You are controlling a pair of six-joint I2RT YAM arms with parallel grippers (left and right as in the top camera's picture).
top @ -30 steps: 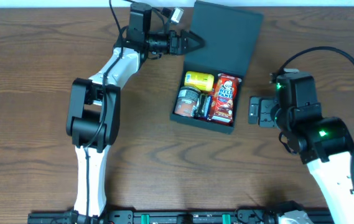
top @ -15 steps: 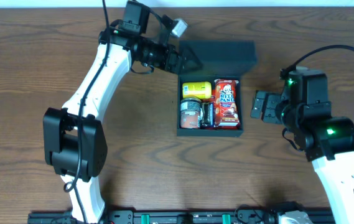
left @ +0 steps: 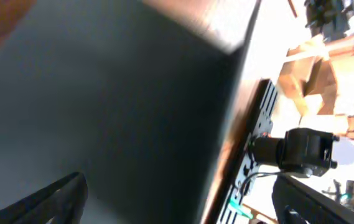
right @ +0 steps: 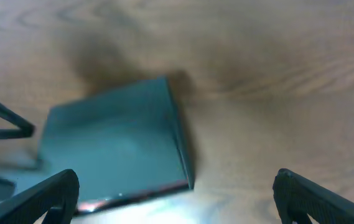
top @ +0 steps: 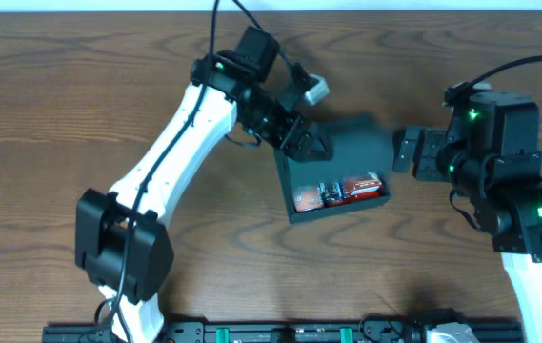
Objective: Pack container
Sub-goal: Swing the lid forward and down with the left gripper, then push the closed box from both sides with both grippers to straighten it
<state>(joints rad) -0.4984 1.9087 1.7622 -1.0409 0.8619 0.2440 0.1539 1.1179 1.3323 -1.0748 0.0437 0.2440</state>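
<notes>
Closing step | left gripper (top: 309, 143), jaws wide, on half-shut lid (top: 354, 151) of container (top: 342, 211) | right gripper (top: 407, 152), jaws wide, empty at 3 o'clock | advice: press evenly, snacks (top: 342, 191) tucked clear

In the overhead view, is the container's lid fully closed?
No. The lid covers most of the container, but snacks show in a gap along its front edge.

container (top: 351, 152) dark teal-black, matte, snack packs (top: 354, 187) red and orange, table (top: 51, 114) brown wood grain, left arm (top: 170, 152) white with black joints, right arm (top: 537, 286) same, green lights (top: 540, 211)
</notes>
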